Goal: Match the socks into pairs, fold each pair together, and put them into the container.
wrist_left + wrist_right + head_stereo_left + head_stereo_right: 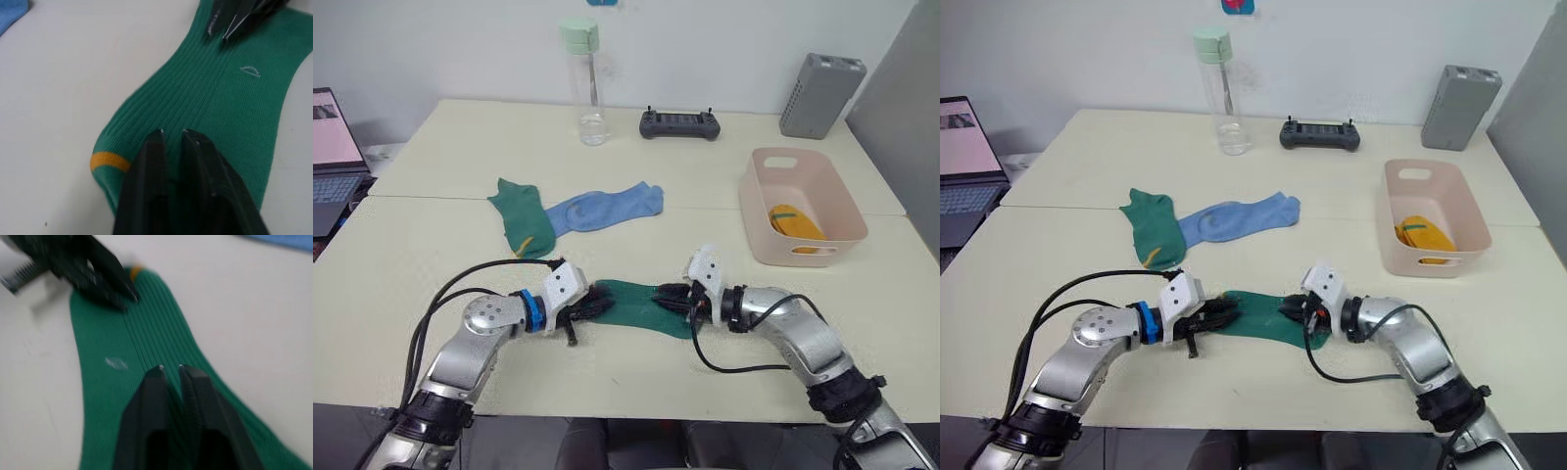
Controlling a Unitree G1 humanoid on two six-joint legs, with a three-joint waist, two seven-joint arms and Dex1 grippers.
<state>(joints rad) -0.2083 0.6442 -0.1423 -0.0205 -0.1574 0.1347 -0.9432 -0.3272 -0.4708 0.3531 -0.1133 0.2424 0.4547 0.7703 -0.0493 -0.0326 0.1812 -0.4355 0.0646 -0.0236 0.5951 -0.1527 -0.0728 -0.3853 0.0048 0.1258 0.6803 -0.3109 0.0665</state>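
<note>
Near the front edge of the worktop [431,245], I had one green sock [641,305] lying flat, with the left gripper [597,302] pinching one end and the right gripper [668,297] pinching the other, each with fingers pressed together on the fabric. Farther back, the second green sock [521,220] and a blue sock [605,208] lay touching, not yet paired. I judged the task roughly one-third complete: the pink container [759,211] held yellow fabric [795,223].

Cream table [431,245] under socks [597,209], container [800,206]
</note>
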